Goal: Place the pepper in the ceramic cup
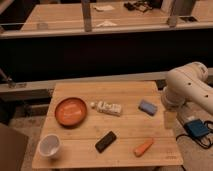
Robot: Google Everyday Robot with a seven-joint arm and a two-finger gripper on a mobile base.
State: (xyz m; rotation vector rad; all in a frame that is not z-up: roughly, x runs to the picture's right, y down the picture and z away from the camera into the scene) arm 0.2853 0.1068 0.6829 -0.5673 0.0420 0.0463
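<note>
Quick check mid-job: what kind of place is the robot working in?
Probably an office canteen or break area: a small wooden table set with an orange plate and ceramic cup, and a long counter with dividers behind. The gripper hangs off the table's right edge, under the arm.

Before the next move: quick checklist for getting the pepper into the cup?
1. Pepper lies free on the table, front right: ok.
2. Ceramic cup upright, mouth up, front left: ok.
3. Pincer at the table's right edge, open, holding nothing: ok.
4. Low path from pepper to cup clear: not ok, black block lies between.
5. Cup empty inside: looks ok.
</note>
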